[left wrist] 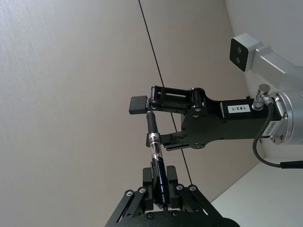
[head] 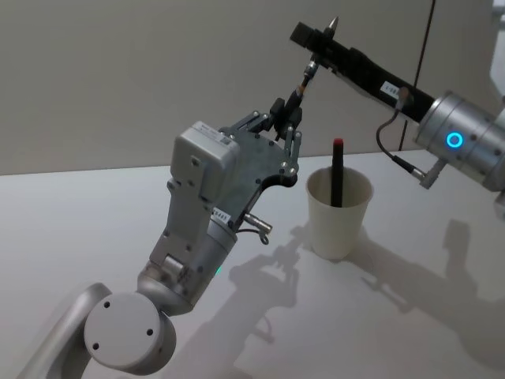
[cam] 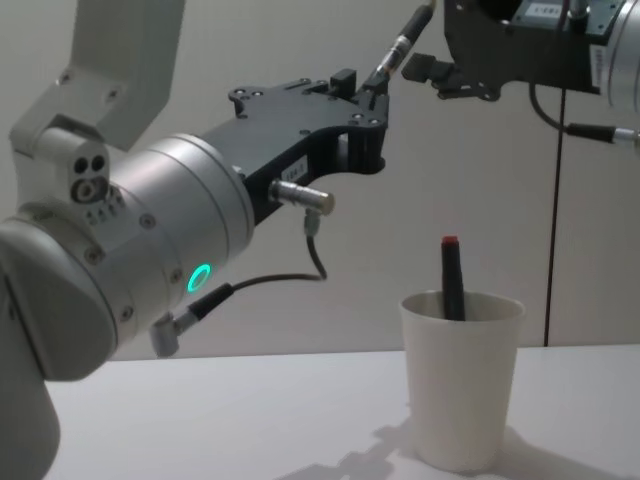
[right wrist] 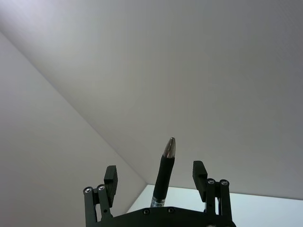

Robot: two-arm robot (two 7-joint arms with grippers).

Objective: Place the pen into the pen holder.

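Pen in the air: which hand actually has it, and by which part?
The left hand holds the black pen by the end opposite its tip. The right hand is open around the tip end, with gaps on both sides.

White pen holder (head: 339,230), black pen (left wrist: 156,158)

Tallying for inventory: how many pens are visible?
2. Left gripper holds a black pen up between the right gripper's open fingers; a red-topped pen stands in the cup.

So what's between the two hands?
A black pen bridges them: left hand shut on its base, tip between open fingers of the right hand, in left wrist view.
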